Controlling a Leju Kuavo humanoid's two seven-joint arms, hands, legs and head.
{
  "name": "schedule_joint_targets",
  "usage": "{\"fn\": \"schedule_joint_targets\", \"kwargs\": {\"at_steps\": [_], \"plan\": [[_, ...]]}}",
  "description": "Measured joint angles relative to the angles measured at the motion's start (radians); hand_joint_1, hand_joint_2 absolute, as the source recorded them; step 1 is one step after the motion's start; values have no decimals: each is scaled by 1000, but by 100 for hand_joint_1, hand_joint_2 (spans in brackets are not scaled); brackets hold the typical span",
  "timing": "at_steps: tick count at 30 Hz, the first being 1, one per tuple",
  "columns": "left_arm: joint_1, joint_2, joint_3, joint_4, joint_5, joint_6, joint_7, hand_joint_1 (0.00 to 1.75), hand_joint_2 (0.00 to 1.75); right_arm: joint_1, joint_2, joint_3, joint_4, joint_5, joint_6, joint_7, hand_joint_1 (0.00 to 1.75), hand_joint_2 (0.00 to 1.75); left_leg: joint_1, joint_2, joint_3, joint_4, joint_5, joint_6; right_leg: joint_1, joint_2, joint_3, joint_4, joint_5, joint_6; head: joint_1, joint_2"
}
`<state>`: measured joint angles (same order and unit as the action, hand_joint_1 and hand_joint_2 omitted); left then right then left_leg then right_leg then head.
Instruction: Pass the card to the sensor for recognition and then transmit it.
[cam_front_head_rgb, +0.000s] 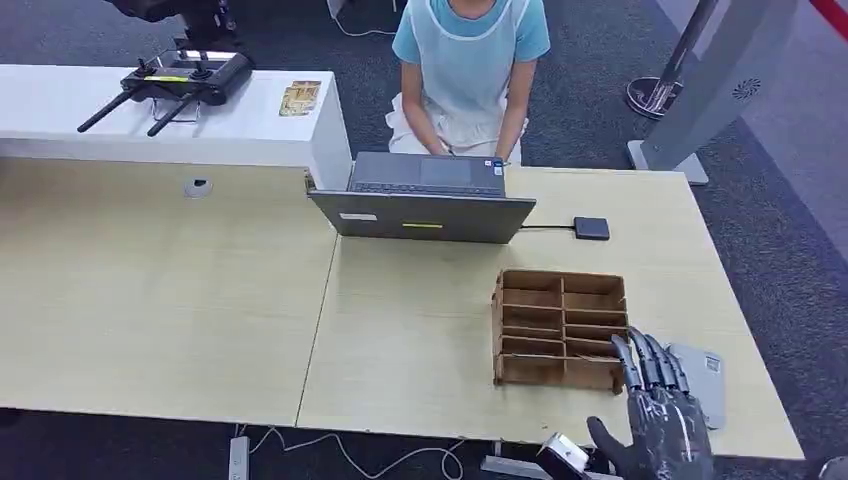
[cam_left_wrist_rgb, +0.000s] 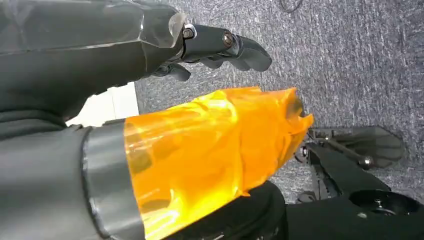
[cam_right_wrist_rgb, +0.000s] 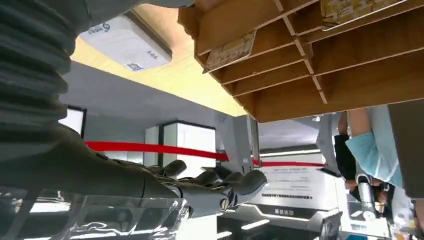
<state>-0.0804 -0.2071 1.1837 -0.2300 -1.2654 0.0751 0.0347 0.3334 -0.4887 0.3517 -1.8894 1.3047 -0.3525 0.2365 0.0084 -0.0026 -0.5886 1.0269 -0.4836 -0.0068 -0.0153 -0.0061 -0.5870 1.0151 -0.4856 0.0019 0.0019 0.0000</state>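
A brown wooden card rack with several slots stands on the right part of the light wood table. In the right wrist view the rack holds a patterned card in one slot and another card farther in. A flat white-grey sensor lies just right of the rack, also seen as the sensor. My right hand hovers at the rack's near right corner, fingers stretched out, holding nothing. My left hand hangs over grey carpet, fingers apart and holding nothing.
A person in a light blue top sits behind an open laptop at the table's far side. A small black device is cabled to the laptop. A white counter carrying a black controller stands at back left.
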Motion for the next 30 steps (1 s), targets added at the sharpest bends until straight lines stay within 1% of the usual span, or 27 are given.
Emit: {"fn": "schedule_joint_targets", "kwargs": {"at_steps": [8,20,25,30], "plan": [[0,0,0,0,0,0,0,0,0,-63,4,5,70,25,16,2,0,175,0,0,0,0,0,0,0,0,0,0,0,0,0,0],[-2,-2,0,0,-3,-2,0,0,0,-140,47,-1,172,47,45,-25,0,175,0,0,0,0,0,0,0,0,0,0,0,0,0,0],[-3,-2,0,0,-4,-2,0,0,0,-154,71,-26,207,72,52,-31,0,175,0,0,0,0,0,0,0,0,0,0,0,0,0,0],[-3,-3,0,0,-9,-2,0,0,0,-158,92,-53,223,109,52,-17,0,175,0,0,0,0,0,0,0,0,0,0,0,0,0,0]]}}
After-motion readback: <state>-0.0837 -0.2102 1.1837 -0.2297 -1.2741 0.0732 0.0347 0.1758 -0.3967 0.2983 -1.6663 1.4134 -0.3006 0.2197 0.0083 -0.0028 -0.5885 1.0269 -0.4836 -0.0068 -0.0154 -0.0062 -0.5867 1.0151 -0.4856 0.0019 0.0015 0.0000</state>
